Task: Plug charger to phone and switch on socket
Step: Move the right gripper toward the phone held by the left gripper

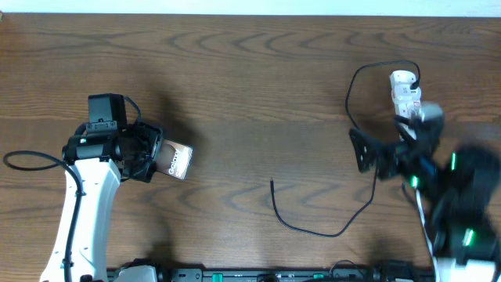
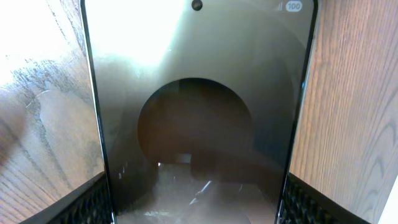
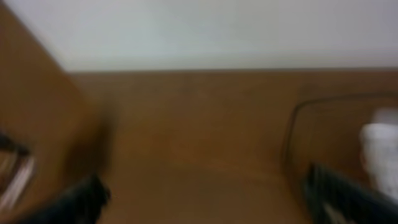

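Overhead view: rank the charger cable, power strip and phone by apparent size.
1. Charger cable, by far the longest span.
2-3. Power strip and phone: they look similar and both are partly covered, so I won't rank them.

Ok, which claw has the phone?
The left claw: the phone is clamped in it. The right claw, by the socket, is open and empty.

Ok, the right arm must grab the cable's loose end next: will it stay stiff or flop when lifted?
Probably floppy: the cable is thin and lies in loose curves on the table. Likely light too, so the slack should trail after a lifted end. The tip is small, so it may swing or twist once pinched.
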### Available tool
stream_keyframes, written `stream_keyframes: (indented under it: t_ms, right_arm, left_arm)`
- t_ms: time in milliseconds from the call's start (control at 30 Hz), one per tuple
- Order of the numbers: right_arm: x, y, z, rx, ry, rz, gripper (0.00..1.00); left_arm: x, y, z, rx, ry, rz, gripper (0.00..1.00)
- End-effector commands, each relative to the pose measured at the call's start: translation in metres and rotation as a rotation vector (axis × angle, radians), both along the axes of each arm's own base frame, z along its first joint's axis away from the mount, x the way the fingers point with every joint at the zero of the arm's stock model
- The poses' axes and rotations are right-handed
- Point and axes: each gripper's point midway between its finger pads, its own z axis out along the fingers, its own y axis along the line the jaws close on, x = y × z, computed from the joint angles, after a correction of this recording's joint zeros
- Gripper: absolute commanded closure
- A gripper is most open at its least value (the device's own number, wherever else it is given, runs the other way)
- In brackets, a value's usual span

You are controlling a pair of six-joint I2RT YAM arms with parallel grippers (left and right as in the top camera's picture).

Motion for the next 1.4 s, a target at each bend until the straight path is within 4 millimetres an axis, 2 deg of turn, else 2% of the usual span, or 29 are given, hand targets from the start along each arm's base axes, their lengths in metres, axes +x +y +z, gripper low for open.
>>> stream_keyframes:
  t_ms: [0,133,267,300,367,433,500,600,700,867,1000,1100,1367]
  right_arm:
    - [0.015,0.029,-0.003,0.059,0.259,0.213,0.01]
    - [0.030,0.035,-0.031,0.115,0.595,0.222,0.01]
    - [0.058,0.036,-0.066,0.167,0.746,0.200,0.01]
    - [0.065,0.041,-0.077,0.218,0.798,0.208,0.01]
    - [0.065,0.053,-0.090,0.269,0.854,0.265,0.11]
    - [0.061,0.062,-0.109,0.237,0.911,0.298,0.15]
    - [0.055,0.071,-0.130,0.155,0.970,0.304,0.18]
    - [0.047,0.086,-0.148,0.039,0.999,0.327,0.15]
    - [0.041,0.108,-0.151,-0.014,0.982,0.378,0.11]
    - [0.030,0.149,-0.149,-0.052,0.941,0.467,0.09]
    - [0.024,0.193,-0.139,-0.016,0.884,0.549,0.09]
    - [0.024,0.217,-0.129,0.043,0.849,0.598,0.10]
    - [0.021,0.256,-0.099,0.192,0.792,0.708,0.11]
  left_arm:
    - [0.003,-0.001,0.005,-0.003,-0.021,-0.016,0.93]
    - [0.003,-0.001,0.005,-0.003,-0.021,-0.016,0.93]
    - [0.003,-0.001,0.005,-0.003,-0.021,-0.016,0.93]
    - [0.003,0.000,0.005,-0.003,-0.021,-0.016,0.93]
    - [0.003,0.000,0.005,-0.003,-0.021,-0.016,0.93]
    - [0.003,0.000,0.005,-0.003,-0.021,-0.016,0.93]
    - [0.003,-0.001,0.005,-0.004,-0.021,-0.015,0.93]
    - [0.003,0.000,0.005,-0.003,-0.021,-0.016,0.93]
    - [0.003,0.000,0.005,-0.003,-0.021,-0.016,0.93]
    - [0.003,-0.001,0.005,-0.006,-0.020,-0.012,0.93]
    - [0.000,-0.010,0.007,-0.097,0.006,0.068,0.92]
    - [0.001,-0.020,0.010,-0.186,0.023,0.131,0.93]
    - [0.001,-0.031,0.014,-0.286,0.049,0.207,0.93]
